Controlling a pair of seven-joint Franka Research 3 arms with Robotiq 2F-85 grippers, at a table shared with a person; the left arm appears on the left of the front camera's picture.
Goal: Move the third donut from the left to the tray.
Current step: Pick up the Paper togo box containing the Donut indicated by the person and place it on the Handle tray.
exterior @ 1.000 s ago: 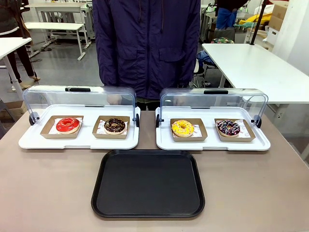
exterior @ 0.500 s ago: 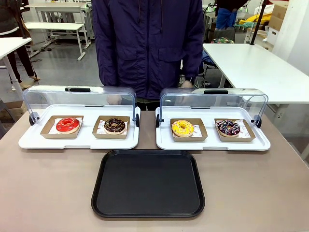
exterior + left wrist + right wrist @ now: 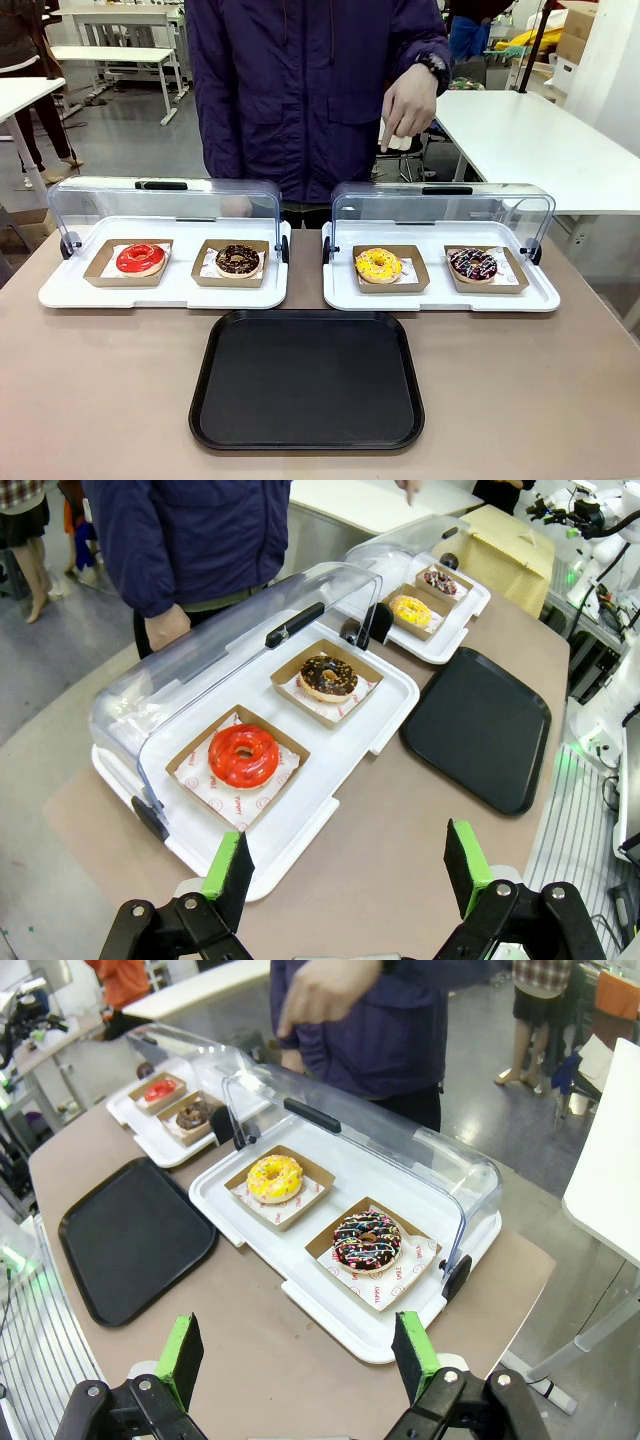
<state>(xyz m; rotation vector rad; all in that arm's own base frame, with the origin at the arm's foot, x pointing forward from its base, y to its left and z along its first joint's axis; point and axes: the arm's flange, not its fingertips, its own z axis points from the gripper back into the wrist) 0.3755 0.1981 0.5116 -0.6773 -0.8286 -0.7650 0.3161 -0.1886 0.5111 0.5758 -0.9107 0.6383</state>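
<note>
The third donut from the left (image 3: 378, 264) has yellow glaze and sprinkles and sits in a brown cardboard holder on the right-hand white tray; it also shows as the yellow donut (image 3: 274, 1178) and, far off, the yellow donut (image 3: 410, 610). The black tray (image 3: 307, 380) lies flat at the table's near middle, also seen as the black tray (image 3: 130, 1235) and the black tray (image 3: 480, 725). My left gripper (image 3: 345, 865) hangs open above the table's left end. My right gripper (image 3: 297, 1360) hangs open above the right end. The person's hand (image 3: 408, 105) is raised above the right cover.
Two white trays (image 3: 160, 290) (image 3: 440, 297) stand side by side with clear domed covers (image 3: 165, 200) (image 3: 440, 205) swung back. A red donut (image 3: 140, 258), a chocolate donut (image 3: 238, 260) and a dark sprinkled donut (image 3: 472, 264) sit in holders. The person stands at the far edge.
The person's hand has risen from behind the right cover to chest height above it. The donuts, trays and covers have not moved.
</note>
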